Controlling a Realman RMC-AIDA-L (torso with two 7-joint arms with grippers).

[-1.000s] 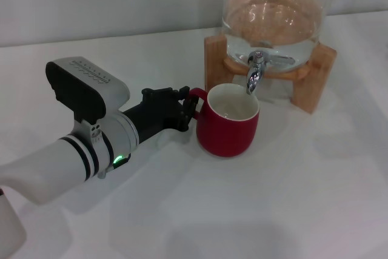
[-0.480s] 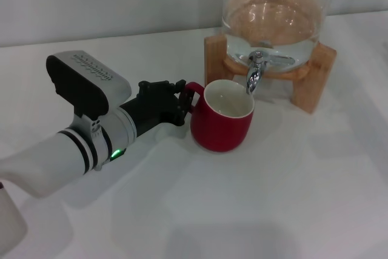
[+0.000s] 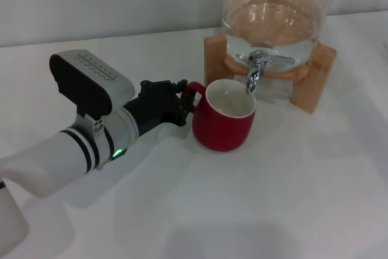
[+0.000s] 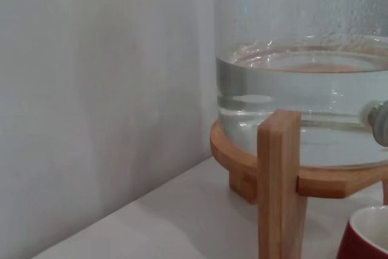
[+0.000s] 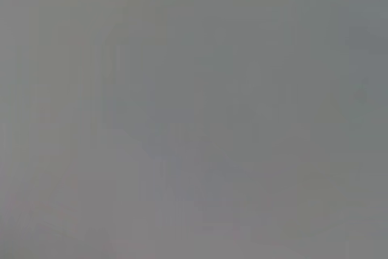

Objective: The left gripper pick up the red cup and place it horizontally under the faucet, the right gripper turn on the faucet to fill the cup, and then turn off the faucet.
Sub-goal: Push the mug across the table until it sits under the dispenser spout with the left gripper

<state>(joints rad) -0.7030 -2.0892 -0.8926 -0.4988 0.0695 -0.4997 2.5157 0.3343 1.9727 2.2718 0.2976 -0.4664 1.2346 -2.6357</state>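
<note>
The red cup (image 3: 222, 127) stands upright on the white table, its white inside right below the spout of the chrome faucet (image 3: 254, 74). My left gripper (image 3: 183, 100) comes in from the left, its black claw fingers shut on the cup's small red handle. The cup's rim shows in the left wrist view (image 4: 367, 239), at the picture's corner. The faucet lever points to the right and no water runs. The right gripper is out of view; its wrist view shows only plain grey.
The clear glass dispenser (image 3: 271, 19), part full of water, rests on a wooden stand (image 3: 316, 76) at the back right, close to the grey wall. In the left wrist view the stand's leg (image 4: 278, 181) is near the cup.
The left gripper has shifted the cup a little to the left and away from me under the spout, then settled; the arm has swung slightly further back.
</note>
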